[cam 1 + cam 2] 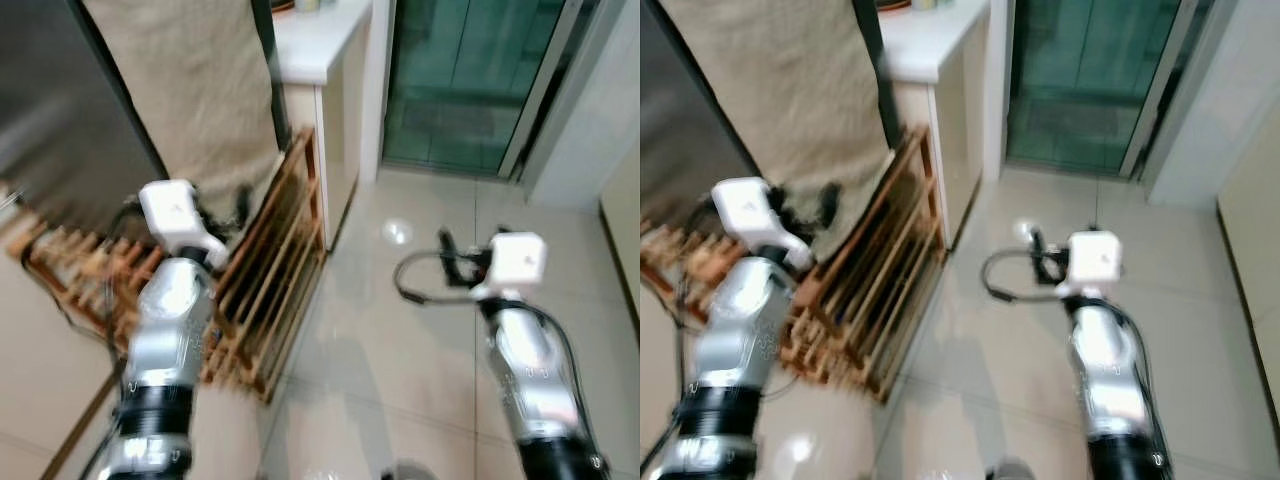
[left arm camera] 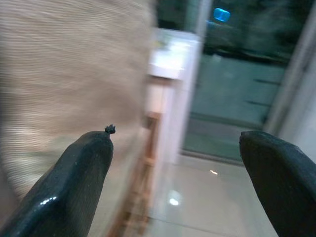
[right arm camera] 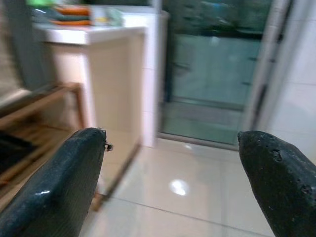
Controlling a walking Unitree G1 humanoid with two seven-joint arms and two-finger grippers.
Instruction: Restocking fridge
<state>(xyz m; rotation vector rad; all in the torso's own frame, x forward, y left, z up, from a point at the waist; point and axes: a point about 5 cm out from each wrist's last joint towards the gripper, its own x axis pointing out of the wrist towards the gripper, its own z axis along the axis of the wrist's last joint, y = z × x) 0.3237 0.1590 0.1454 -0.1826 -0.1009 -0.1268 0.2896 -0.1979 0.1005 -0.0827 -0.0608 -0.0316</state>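
A blurred view down onto a glossy tiled floor (image 1: 400,340) is being shown; the fridge is standing at the left, but no stock item can be made out, so the place of the stock cannot be told. A beige cloth (image 1: 190,90) is being seen hanging over the fridge's dark panel; a wooden slatted rack (image 1: 270,300) is leaning below it against a white-topped counter (image 1: 320,40); a green glass door (image 1: 470,80) is standing beyond. Both silver arms are being held forward; the left gripper (image 2: 177,182) is spread wide and empty, just beside the rack; the right gripper (image 3: 173,182) is likewise spread and empty, over bare floor. The rack could be clipped by the left arm in walking, judging by its nearness; grasps could be misjudged in such blur.
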